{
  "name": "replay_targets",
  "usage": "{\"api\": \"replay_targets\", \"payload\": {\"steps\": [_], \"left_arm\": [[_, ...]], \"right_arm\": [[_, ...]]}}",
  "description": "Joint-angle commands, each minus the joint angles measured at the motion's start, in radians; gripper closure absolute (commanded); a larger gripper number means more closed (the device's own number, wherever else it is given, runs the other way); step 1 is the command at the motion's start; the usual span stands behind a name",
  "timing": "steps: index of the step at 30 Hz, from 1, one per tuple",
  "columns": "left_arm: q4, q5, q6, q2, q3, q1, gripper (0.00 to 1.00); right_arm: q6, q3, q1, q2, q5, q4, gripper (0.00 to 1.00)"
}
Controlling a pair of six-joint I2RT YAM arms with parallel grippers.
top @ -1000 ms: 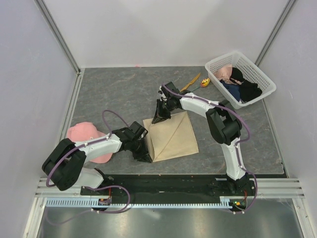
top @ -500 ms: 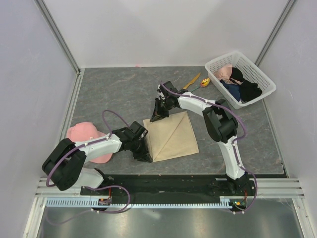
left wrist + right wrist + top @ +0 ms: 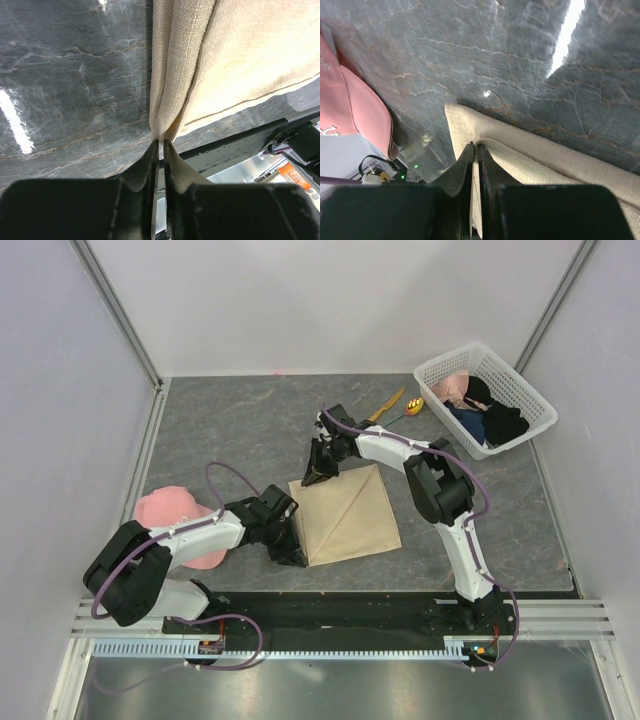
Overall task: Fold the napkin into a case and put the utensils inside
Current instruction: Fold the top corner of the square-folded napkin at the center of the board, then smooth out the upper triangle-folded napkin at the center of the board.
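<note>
Napkin [image 3: 345, 515], corners at both jaws' tips, perhaps gripped

Top view: bright, flat overhead light, white walls [image 3: 330, 300] near blown out, shadows soft and faint. Wrist views: napkin [image 3: 240, 60] weave and bench [image 3: 75, 75] sharp, own fingers [image 3: 142, 165] dark and blurred up close. Glossy bench throws white glare streaks, lower left in the left wrist view, upper right in the right wrist view.

One napkin [image 3: 345, 515]; one orange knife [image 3: 385, 406]; one spoon [image 3: 412, 407]; one pink cap [image 3: 175, 512]; one white basket [image 3: 525, 380] of heaped clothes [image 3: 485, 415], number indistinct; two robot arms [image 3: 205, 530] [image 3: 395, 448].
</note>
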Motion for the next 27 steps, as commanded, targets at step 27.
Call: {"api": "replay_targets", "payload": {"steps": [27], "left_arm": [[-0.098,-0.07,-0.002,-0.155,0.163,0.005,0.81]], "right_arm": [[-0.234,-0.146,-0.195,-0.3,-0.016,-0.138,0.53]]}}
